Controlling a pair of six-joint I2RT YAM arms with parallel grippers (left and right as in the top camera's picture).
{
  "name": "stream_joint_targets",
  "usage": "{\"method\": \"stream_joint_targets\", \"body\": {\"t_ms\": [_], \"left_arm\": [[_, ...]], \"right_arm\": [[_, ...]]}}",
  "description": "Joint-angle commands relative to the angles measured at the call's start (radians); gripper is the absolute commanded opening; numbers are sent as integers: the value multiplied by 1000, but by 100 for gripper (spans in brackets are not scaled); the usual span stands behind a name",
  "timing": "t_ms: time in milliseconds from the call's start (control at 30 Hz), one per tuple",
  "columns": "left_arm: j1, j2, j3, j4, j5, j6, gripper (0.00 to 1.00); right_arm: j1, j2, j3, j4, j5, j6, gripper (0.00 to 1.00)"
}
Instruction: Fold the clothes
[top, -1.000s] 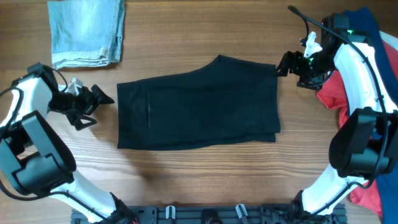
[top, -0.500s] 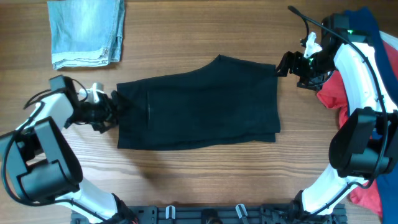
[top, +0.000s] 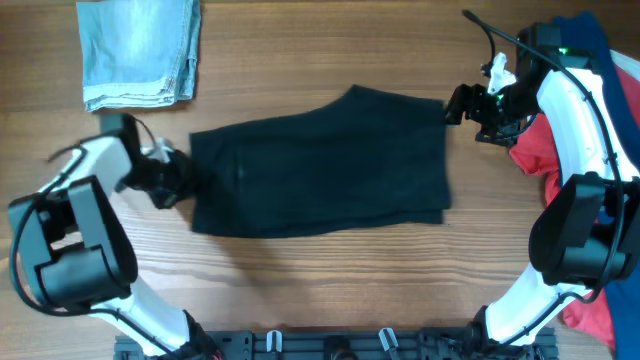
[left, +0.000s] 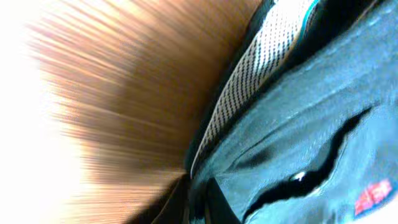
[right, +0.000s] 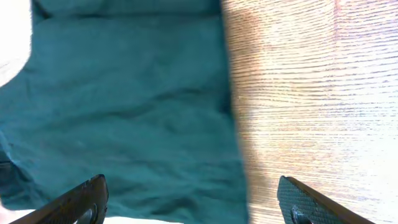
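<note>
The wooden table (top: 330, 290) carries the black shorts (top: 320, 165), spread flat at its middle. Folded light-blue denim (top: 140, 50) lies beyond their upper-left corner, and a red garment (top: 535, 150) lies past their right edge. The right gripper (top: 458, 103) hangs wide open at their upper-right corner, while the left gripper (top: 180, 180) presses against their left edge, its grip impossible to tell.

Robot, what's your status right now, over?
Left pincer at black shorts, left edge, grip unclear. Right pincer open, right edge. Shorts flat. Jeans lie apart.
</note>
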Motion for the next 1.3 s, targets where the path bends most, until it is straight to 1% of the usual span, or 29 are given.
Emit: {"method": "stream_joint_targets", "body": {"t_ms": [0,33,67,167,200,300,367,500,567,633,767,867,933,1000,1067,1100,1133,1167,1200,1267], "left_arm": [[37,2,192,-135,-235,-142,4],[35,-4,270,-197,-270,-155,4],[29,-11,351,-257,-301,-155,4],[-16,-40,586,-448,-380,-174,4],[-45,-53,638,-499,-432,-177,4],[-139,-79,733,-612,-574,-204,4],[-262,-84,798,-678,-586,-208,4],[-475,-84,834,-696,-603,-269,4],[-582,-84,886,-715,-605,-278,4],[-661,-84,920,-734,-605,-283,4],[-811,-76,921,-730,-605,-309,4],[-866,-61,920,-718,-592,-312,4],[-880,-59,920,-691,-566,-312,4],[-880,-59,920,-677,-568,-312,4],[-860,-61,920,-705,-592,-304,4],[-842,-61,920,-730,-606,-304,4],[-817,-61,920,-760,-610,-300,4],[-786,-61,920,-793,-623,-284,4],[-737,-63,922,-842,-679,-282,4],[-669,-63,927,-869,-699,-274,4]], "right_arm": [[2,-19,16,-1,-16,-20,89],[2,-19,16,0,-16,-19,92],[2,-19,16,0,-15,-19,99],[2,-19,16,8,0,-16,100],[2,-19,16,10,0,-16,99],[2,-19,16,18,-1,-16,99],[2,-19,16,17,-1,-16,99],[2,-19,16,8,-1,-18,99],[2,-19,16,7,0,-24,100],[2,-19,16,11,0,-23,100],[2,-3,16,30,25,-19,100],[2,2,-18,43,25,-16,99],[2,2,-42,63,25,2,98],[3,2,-79,94,25,2,77],[16,2,-125,142,20,8,41],[27,2,-148,173,20,32,26],[47,2,-179,216,19,32,20],[72,2,-201,245,22,33,17],[113,4,-216,272,34,55,16],[144,4,-216,289,79,95,16]]}}
